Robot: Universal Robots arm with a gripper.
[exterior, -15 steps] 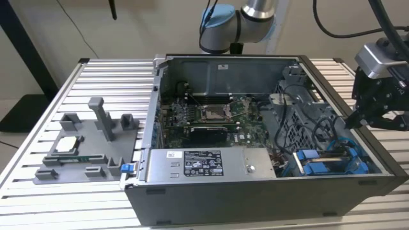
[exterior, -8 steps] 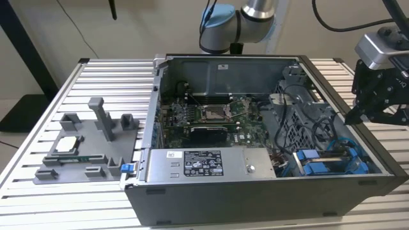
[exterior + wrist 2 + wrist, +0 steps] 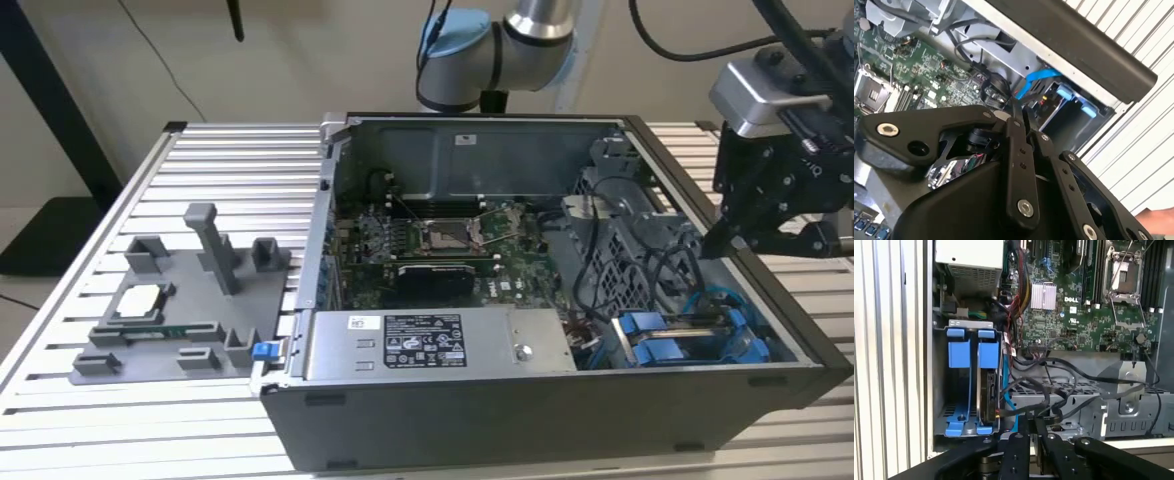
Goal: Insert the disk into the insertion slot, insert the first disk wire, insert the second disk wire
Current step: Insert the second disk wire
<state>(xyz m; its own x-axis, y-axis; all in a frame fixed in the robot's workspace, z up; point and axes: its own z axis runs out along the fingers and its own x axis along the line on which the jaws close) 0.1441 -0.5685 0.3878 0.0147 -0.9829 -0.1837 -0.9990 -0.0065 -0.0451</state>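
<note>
Gripper: above the case's edge on the exterior view's right, near the drive bay; jaws pressed together, pinching nothing visible. Disk: seated on edge in the insertion slot, blue latch tabs at its mouth. Loose black wires: just beside the bay. Risk: wires snagging the jaws near the connectors

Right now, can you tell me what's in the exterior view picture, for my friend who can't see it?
An open computer case lies on a slatted metal table, showing its green circuit board and a labelled grey power-supply box. The robot's black gripper hangs over the case's edge at the exterior view's right, above the insertion slot with its blue tabs.
</note>
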